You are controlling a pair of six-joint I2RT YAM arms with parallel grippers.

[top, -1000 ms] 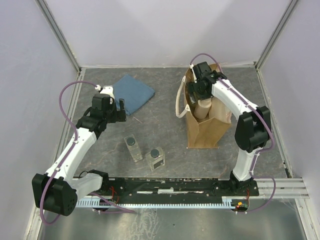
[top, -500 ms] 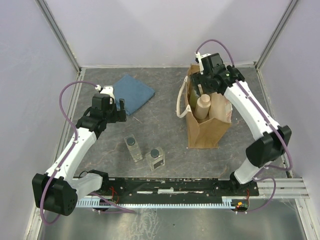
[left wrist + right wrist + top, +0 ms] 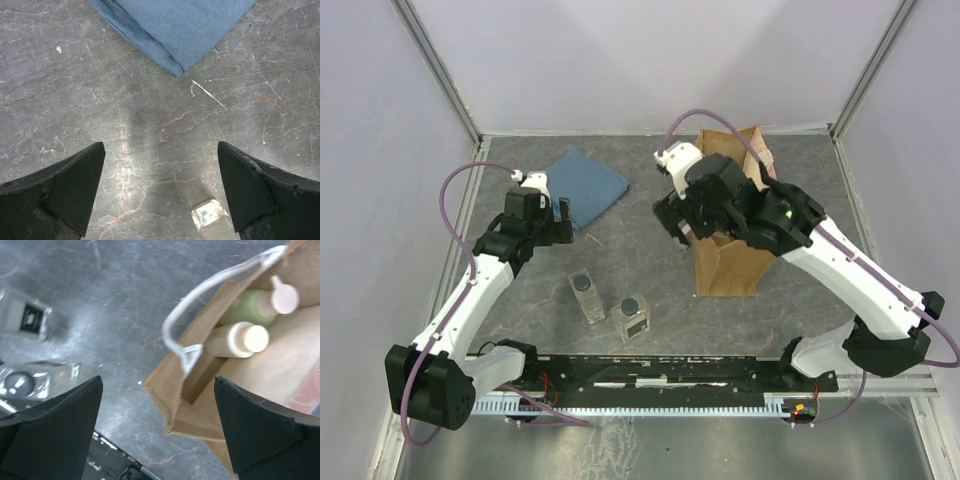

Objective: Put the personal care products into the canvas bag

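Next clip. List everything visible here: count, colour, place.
tan canvas bag with cream strap handles: one, tan, right of centre.
pale green pump bottle with cream top: one, green, inside the bag.
cream cylindrical bottle: one, cream, inside the bag.
clear rectangular dark-capped bottles: two, clear, left of the bag.
folded blue cloth: one, blue, far left.
grey marbled table: one, grey, underneath.
left gripper: one, black, open, near the cloth.
right gripper: one, black, open, above the bag's handle.

The canvas bag [image 3: 728, 268] stood on the surface [image 3: 640, 250]. Inside the bag lay the pump bottle [image 3: 250, 305] with the cylindrical bottle [image 3: 235, 339] just beside it. Left of the bag and in front of it stood one rectangular bottle [image 3: 633, 317] and, farther left, a second rectangular bottle [image 3: 585, 295]. The folded cloth [image 3: 585, 185] lay left of the bag, towards the back
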